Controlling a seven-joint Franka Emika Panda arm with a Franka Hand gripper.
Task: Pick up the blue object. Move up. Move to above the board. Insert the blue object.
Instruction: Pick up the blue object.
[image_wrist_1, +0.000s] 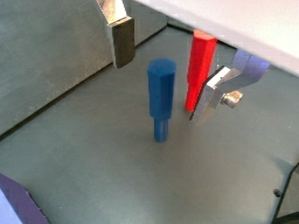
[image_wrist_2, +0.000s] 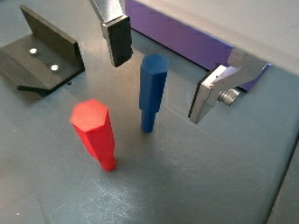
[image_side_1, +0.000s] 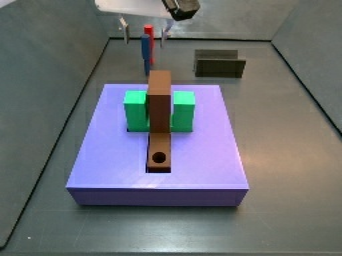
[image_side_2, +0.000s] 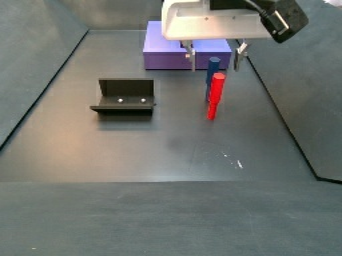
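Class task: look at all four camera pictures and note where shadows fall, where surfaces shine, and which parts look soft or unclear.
In a wrist view, the upright blue peg stands sharp between the gripper fingers, and the silver finger shines; in a side view, the lavender slab is evenly lit with soft shadow along the brown plank; in a side view, the grey floor shows faint sheen, and the peg is partly hidden.

Claw (image_side_2: 214, 56) hides little of blue object (image_side_2: 214, 64)
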